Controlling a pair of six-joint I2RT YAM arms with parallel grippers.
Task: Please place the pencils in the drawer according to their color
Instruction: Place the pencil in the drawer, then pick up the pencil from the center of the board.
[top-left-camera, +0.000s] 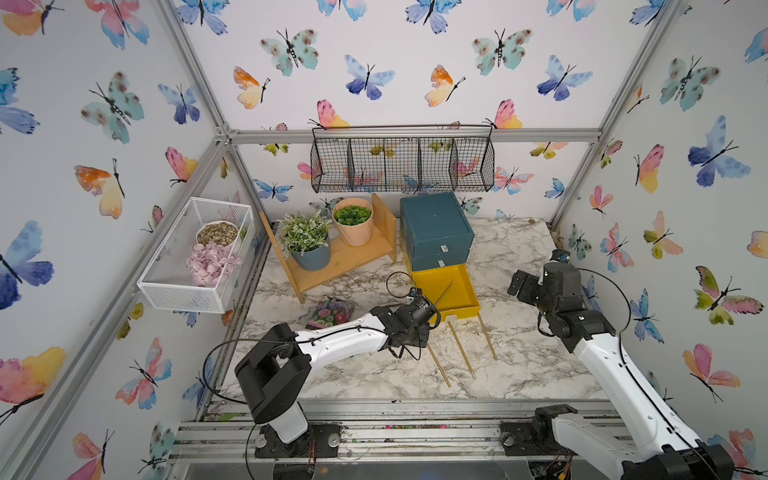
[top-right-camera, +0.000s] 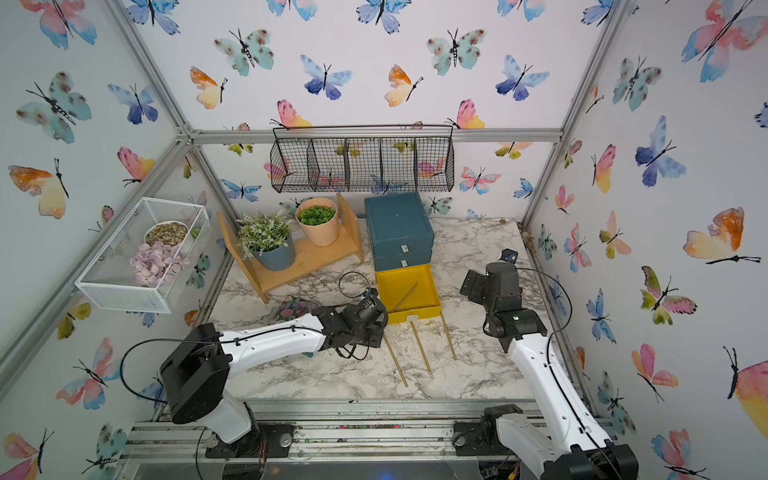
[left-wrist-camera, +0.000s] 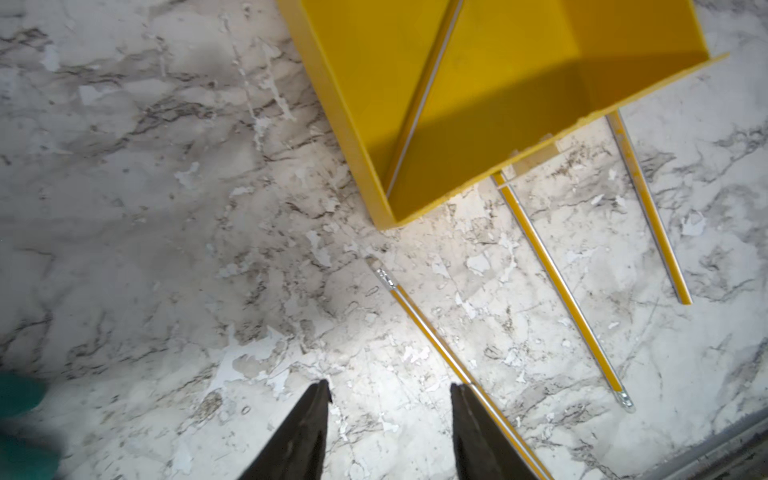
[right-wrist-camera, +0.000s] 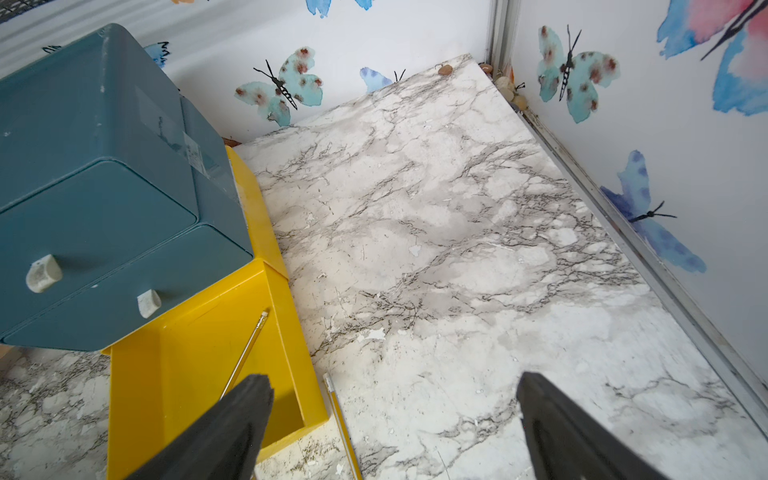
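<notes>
- While both arms hang above the marble table (top-left-camera: 528, 374), both top views show the chest (top-left-camera: 434, 230) (top-right-camera: 399, 230) standing at the back. Its two teal drawers are shut and its yellow drawer (top-left-camera: 461, 312) (top-right-camera: 415, 316) is pulled out along the tabletop.
- A drawer pencil (top-left-camera: 444, 294) (top-right-camera: 406, 296) lies slantwise on that drawer's floor. On the marble just ahead of the drawer front lie the near pencil (top-left-camera: 438, 365) (top-right-camera: 395, 361), the middle pencil (top-left-camera: 461, 350) (top-right-camera: 422, 350) and the outer pencil (top-left-camera: 487, 337) (top-right-camera: 449, 336), roughly parallel and apart from one another.
- The left arm (top-left-camera: 345, 336) extends to the drawer's front corner, and its fingers are hidden under the wrist here. The right arm (top-left-camera: 602, 357) is raised to the drawer's right, well apart from every pencil.
- In the left wrist view, the left gripper (left-wrist-camera: 390, 388) stands partly open with nothing between its jaws. One fingertip (left-wrist-camera: 465, 399) overlaps the near pencil (left-wrist-camera: 432, 337); I cannot tell whether they touch. The middle pencil (left-wrist-camera: 557, 280) and outer pencil (left-wrist-camera: 648, 207) run up to the drawer front, and the drawer pencil (left-wrist-camera: 423, 95) rests inside the yellow drawer (left-wrist-camera: 345, 124).
- In the right wrist view, the right gripper (right-wrist-camera: 392, 384) is spread wide and holds nothing. It hovers by the yellow drawer's side wall (right-wrist-camera: 291, 332), below the chest (right-wrist-camera: 95, 145). The drawer pencil (right-wrist-camera: 244, 353) shows inside, and the outer pencil (right-wrist-camera: 338, 415) lies just beside the drawer's corner.
</notes>
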